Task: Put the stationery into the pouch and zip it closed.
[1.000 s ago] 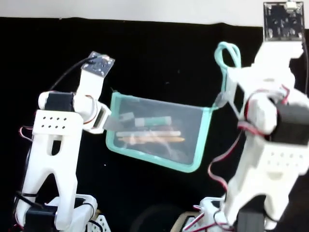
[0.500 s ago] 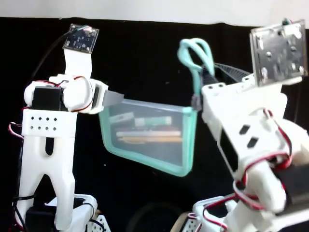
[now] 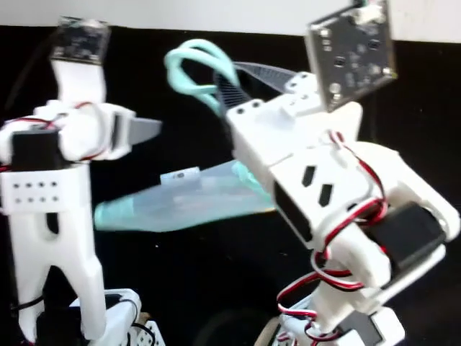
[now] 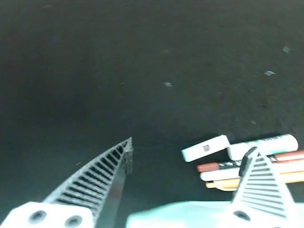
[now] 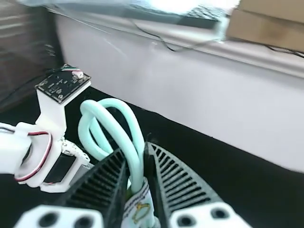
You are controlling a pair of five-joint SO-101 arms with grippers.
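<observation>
The clear pouch (image 3: 180,205) with teal trim hangs in the air, tilted almost edge-on and blurred. Its teal loop (image 3: 196,66) is pinched in my right gripper (image 3: 229,88), which is shut on it; the right wrist view shows the loop (image 5: 116,128) rising out from my right gripper (image 5: 137,164). My left gripper (image 3: 141,131) stands open just left of and above the pouch, touching nothing. In the left wrist view my left gripper (image 4: 190,145) is spread wide over a white eraser (image 4: 205,147), a marker (image 4: 263,142) and pencils (image 4: 280,167) beside the pouch's teal edge (image 4: 190,210).
The table top (image 3: 216,288) is black, with a white wall behind it. The right arm's large white body (image 3: 338,194) fills the right half of the high view. The left arm (image 5: 40,152) stands close to the right gripper.
My left gripper let go of the pouch's left corner and drew back left. The right arm swung left and up with the loop, and the pouch swung from face-on to nearly edge-on.
</observation>
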